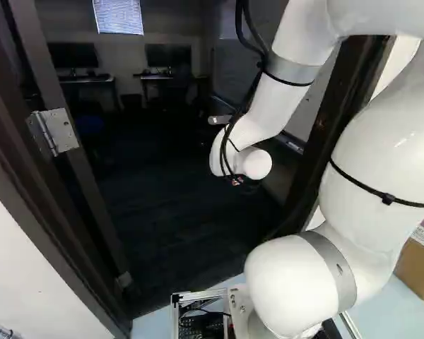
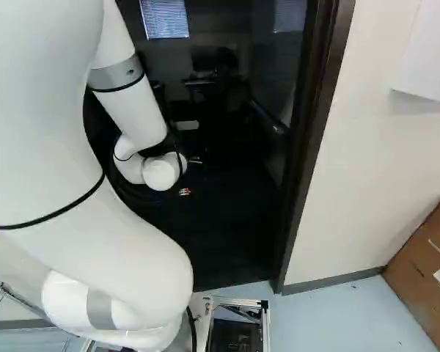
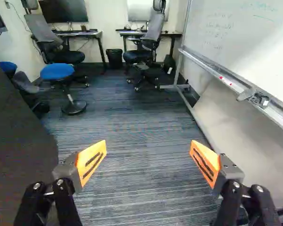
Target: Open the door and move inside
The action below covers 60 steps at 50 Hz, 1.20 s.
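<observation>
The doorway stands open, with its dark frame [image 1: 338, 99] on the right and a metal hinge [image 1: 53, 132] on the left. Beside that hinge, the door's edge [image 1: 92, 187] shows; the door appears swung into the room. My arm reaches through the opening, its wrist hiding most of the gripper in both base views. In the wrist view the gripper [image 3: 147, 153] is open, with orange pads wide apart and only carpet visible between them. A dark flat surface [image 3: 19, 146], apparently the door, stands close beside one finger. No handle can be made out.
Ahead are a blue stool [image 3: 57, 71], office chairs [image 3: 148, 40], desks [image 3: 82, 34] and a bin [image 3: 114, 59]. A whiteboard [image 3: 236, 42] with a tray lines one side. Outside, a cardboard box [image 2: 425, 264] stands by the white wall [image 2: 359, 169].
</observation>
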Tool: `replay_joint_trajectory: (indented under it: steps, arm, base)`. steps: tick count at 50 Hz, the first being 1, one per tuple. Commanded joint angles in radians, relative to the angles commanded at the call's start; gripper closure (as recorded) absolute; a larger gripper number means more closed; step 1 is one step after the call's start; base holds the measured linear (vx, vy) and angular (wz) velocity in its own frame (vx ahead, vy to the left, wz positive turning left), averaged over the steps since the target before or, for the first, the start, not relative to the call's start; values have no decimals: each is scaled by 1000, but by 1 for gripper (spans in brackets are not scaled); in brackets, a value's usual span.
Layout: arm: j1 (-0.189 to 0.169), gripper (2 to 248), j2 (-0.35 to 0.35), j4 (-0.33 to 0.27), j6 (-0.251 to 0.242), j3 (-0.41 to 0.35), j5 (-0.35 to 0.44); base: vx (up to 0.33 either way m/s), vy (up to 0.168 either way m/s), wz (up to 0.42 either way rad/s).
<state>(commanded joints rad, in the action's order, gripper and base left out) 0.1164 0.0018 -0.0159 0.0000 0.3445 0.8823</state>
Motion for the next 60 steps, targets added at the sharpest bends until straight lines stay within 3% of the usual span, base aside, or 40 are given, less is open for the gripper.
replay_joint_trajectory:
  steps: [60]
  arm:
    - [0, 3, 0, 0, 0, 0, 0]
  base:
    - [129, 6, 143]
